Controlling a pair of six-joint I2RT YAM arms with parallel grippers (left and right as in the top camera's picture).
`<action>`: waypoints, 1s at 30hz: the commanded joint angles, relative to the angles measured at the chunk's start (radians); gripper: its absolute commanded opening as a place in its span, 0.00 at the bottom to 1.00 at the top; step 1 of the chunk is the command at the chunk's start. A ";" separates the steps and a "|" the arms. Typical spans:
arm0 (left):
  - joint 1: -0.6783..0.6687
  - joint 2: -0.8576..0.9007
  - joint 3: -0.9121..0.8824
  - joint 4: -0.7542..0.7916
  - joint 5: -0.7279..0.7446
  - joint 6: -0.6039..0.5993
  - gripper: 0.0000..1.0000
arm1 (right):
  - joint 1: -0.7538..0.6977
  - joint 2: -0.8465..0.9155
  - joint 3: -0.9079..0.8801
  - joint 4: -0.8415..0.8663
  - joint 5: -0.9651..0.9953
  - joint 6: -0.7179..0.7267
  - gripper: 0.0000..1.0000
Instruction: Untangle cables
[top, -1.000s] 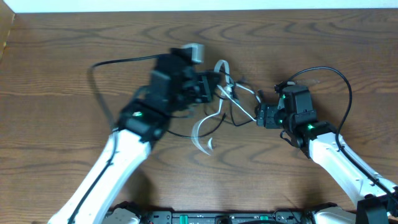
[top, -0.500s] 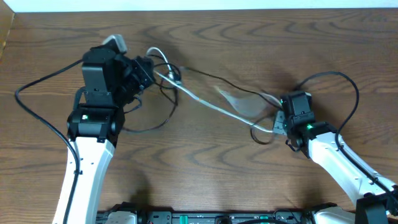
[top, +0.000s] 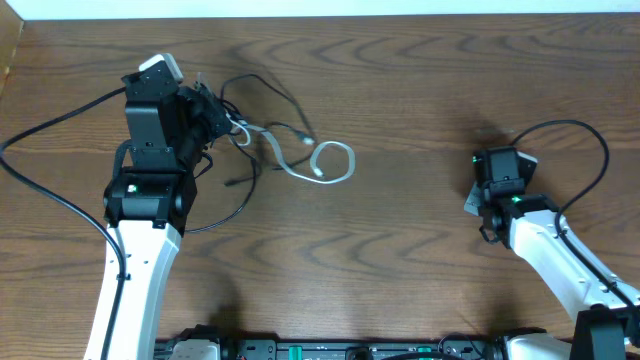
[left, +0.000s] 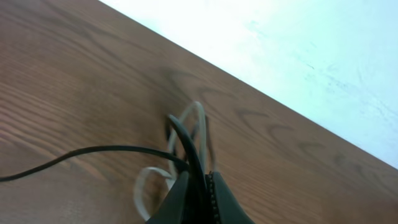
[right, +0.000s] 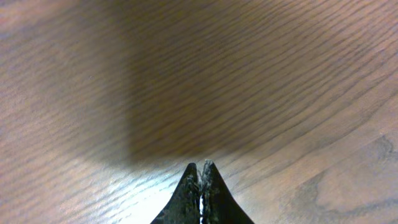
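Note:
The cables lie tangled at the upper left of the table. A white cable (top: 335, 160) curls into a loop at its free end, and thin black cables (top: 272, 96) arc around it. My left gripper (top: 215, 118) is shut on the bundle. In the left wrist view the jaws (left: 198, 178) pinch a black cable (left: 186, 143), with the white cable (left: 146, 186) looping just beyond them. My right gripper (top: 480, 210) stands far to the right, apart from the cables. Its jaws (right: 201, 167) are shut with nothing between them, over bare wood.
The wooden table (top: 420, 80) ends at a white wall along the far edge. Each arm trails its own thick black wire (top: 40, 190): one sweeps left of the left arm, the other (top: 590, 135) arcs above the right arm.
The right gripper let go of the white cable, shut, and drew back to the right. The left arm pulled the bundle left, and the white cable's free end recoiled into a loop.

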 joint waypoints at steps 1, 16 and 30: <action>-0.014 -0.004 0.008 0.016 0.269 -0.011 0.08 | -0.019 0.006 -0.004 0.092 -0.190 -0.048 0.11; -0.318 0.182 0.008 0.119 0.774 0.055 0.08 | 0.062 0.006 -0.004 0.626 -1.252 -0.250 0.79; -0.410 0.183 0.008 0.114 0.711 0.031 0.07 | 0.120 0.006 -0.004 0.698 -1.179 -0.196 0.72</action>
